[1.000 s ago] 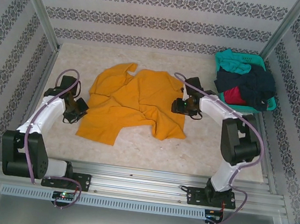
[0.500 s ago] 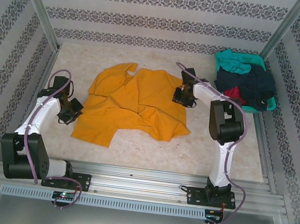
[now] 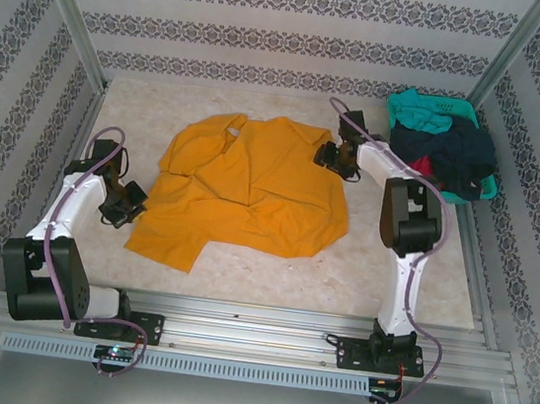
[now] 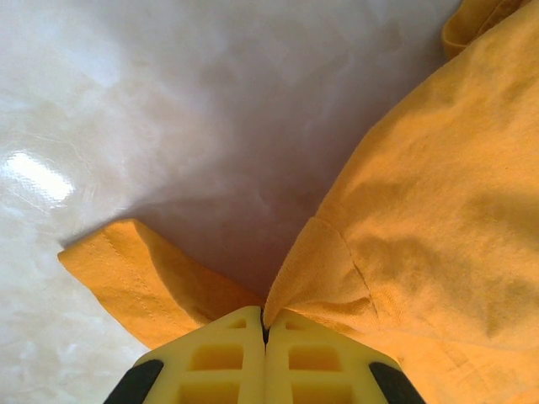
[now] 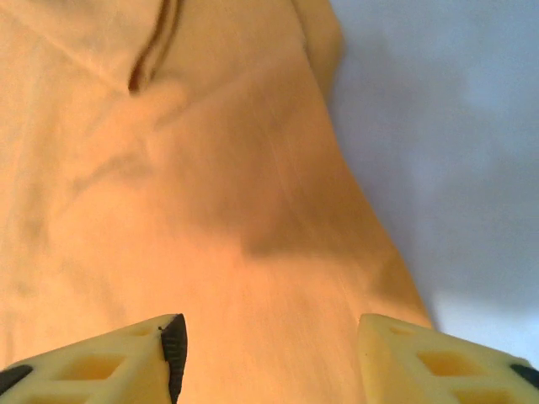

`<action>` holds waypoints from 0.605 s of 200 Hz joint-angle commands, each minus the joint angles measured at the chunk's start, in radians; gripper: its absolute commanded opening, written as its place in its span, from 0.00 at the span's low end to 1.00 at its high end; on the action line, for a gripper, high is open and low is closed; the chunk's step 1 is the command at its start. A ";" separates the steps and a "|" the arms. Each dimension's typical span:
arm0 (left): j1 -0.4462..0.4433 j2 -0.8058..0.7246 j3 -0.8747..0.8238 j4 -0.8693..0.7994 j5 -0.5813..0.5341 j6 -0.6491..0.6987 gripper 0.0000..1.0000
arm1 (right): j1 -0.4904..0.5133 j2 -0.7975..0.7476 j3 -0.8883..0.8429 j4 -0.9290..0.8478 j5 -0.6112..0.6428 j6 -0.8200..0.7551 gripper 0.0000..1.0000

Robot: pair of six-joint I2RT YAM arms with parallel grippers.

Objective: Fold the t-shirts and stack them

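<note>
While orange-yellow t-shirt (image 3: 247,184) is spread wrinkled across mid tabletop (image 3: 391,268), its near-left edge is pinched in left claw (image 4: 264,324), jaws closed on cloth. Right claw (image 5: 268,337) is held parted over shirt's far-right corner, nothing gripped. Other t-shirts (image 3: 446,151) are heaped in basket (image 3: 489,187).

The orange-yellow t-shirt (image 3: 247,189) lies unfolded and rumpled, creased across its middle, on the table (image 3: 391,268), while the teal t-shirt (image 3: 423,113), dark navy t-shirt (image 3: 456,152) and red t-shirt (image 3: 422,169) sit heaped in the basket (image 3: 489,187) at the far right.
</note>
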 commanded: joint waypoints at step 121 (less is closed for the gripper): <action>0.017 0.078 -0.013 0.059 0.037 0.028 0.00 | -0.016 -0.622 -0.805 0.051 -0.210 0.222 0.44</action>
